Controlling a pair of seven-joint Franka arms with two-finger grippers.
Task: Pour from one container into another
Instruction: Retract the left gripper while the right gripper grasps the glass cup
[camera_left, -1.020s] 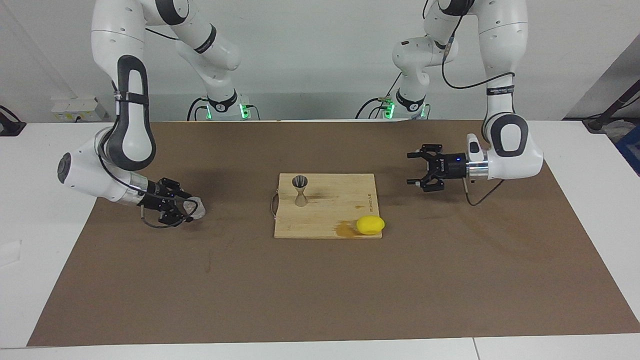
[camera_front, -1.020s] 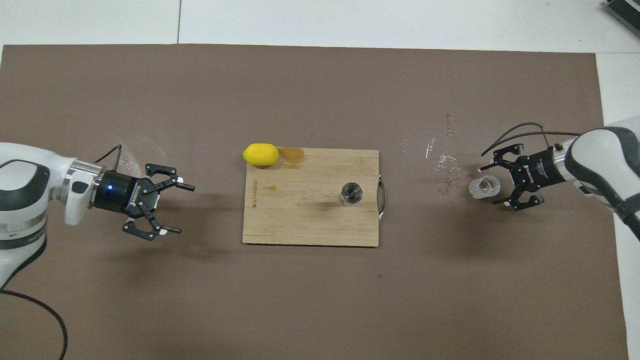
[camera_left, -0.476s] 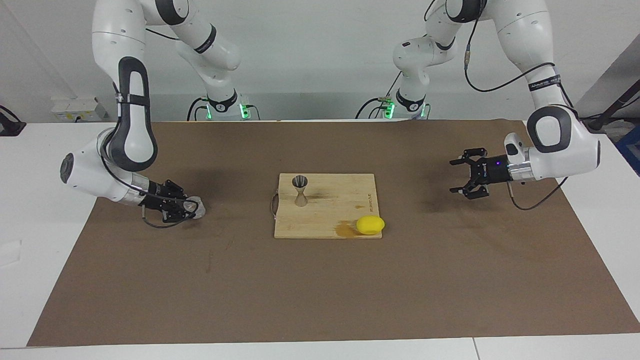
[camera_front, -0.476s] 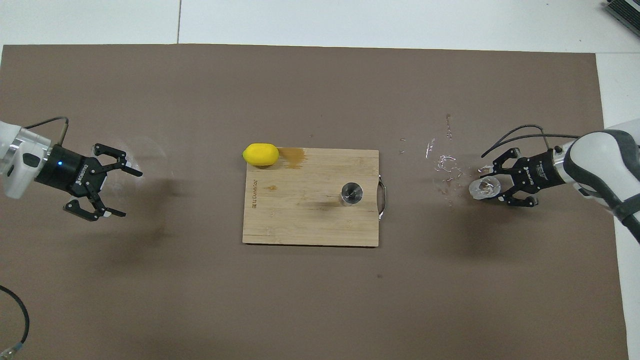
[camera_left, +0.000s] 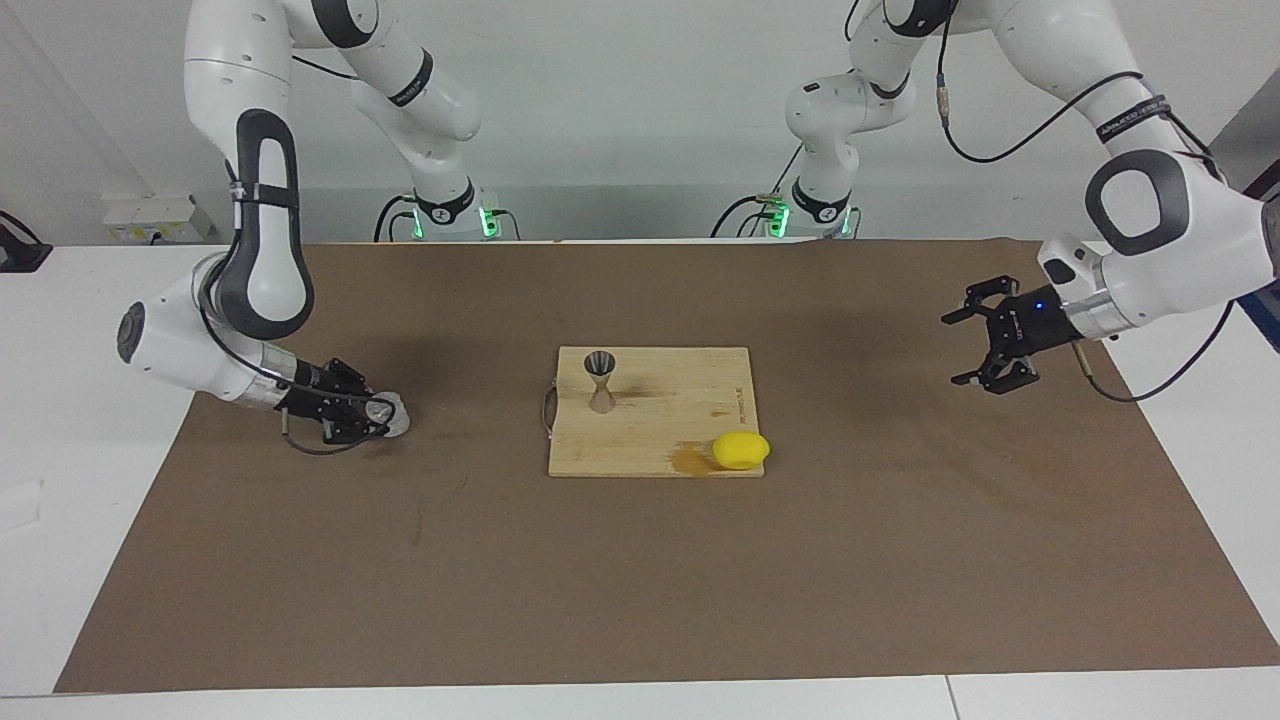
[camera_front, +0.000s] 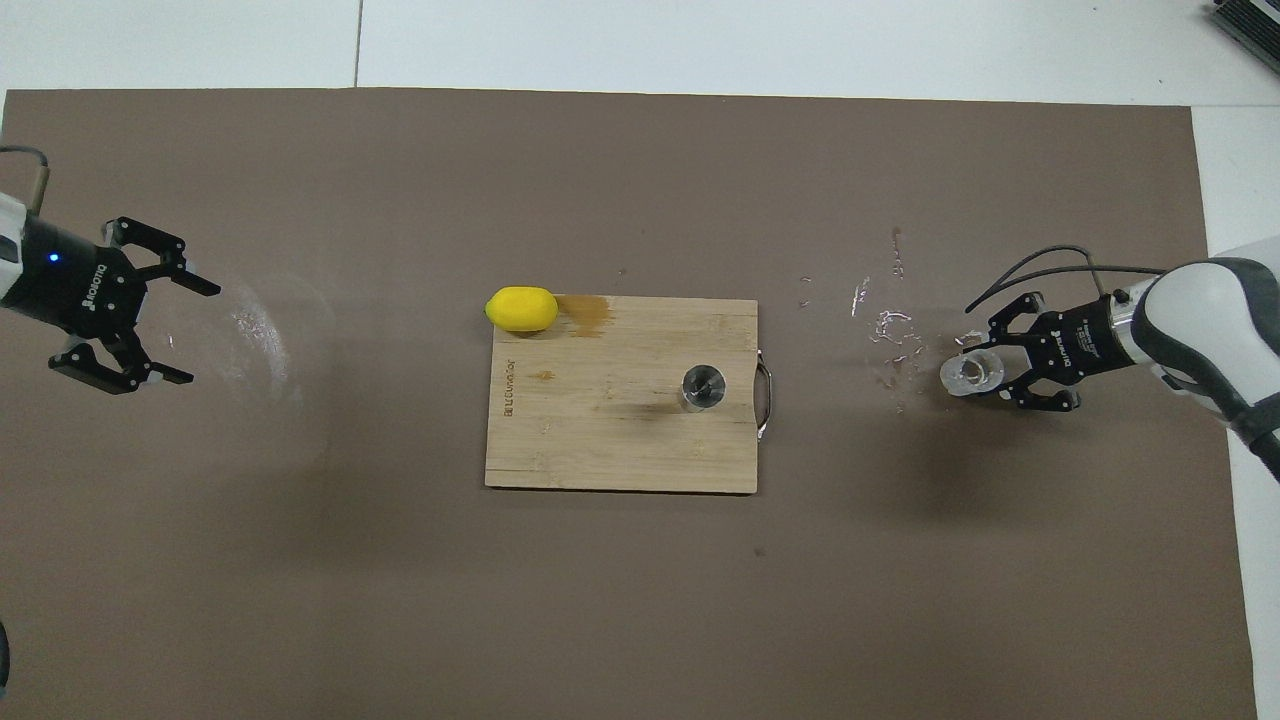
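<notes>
- Clear ribbed glass cup (camera_left: 388, 414) clamped between fingers of right gripper (camera_left: 368, 416), low at the brown mat (camera_left: 640, 580), toward right arm's end of table; cup upright, mouth up in overhead view (camera_front: 971, 372).
- Right gripper (camera_front: 985, 374) closed narrow on the cup, coming in sideways from the mat's edge.
- Cannot tell whether cup base touches the mat or sits just off it.
- Wet shiny splashes (camera_front: 888, 330) on mat just beside the cup, between cup and board.
- Metal hourglass jigger (camera_left: 601, 381) standing upright on wooden cutting board (camera_left: 690, 400), mid table, at the board end with the metal handle (camera_left: 546, 410), toward right arm's end; well apart from the cup.
- Jigger seen from above as round open mouth (camera_front: 703, 386).
- Yellow lemon (camera_left: 741, 450) at board corner farther from the robots, toward left arm's end, beside a brown stain (camera_left: 690, 458) on the wood.
- Left gripper (camera_left: 968, 347) spread wide, holding nothing, raised over the mat edge at left arm's end; still drawing back from the board.
- Same gripper in overhead view (camera_front: 190, 331), fingers pointing toward the board, well apart from it.
</notes>
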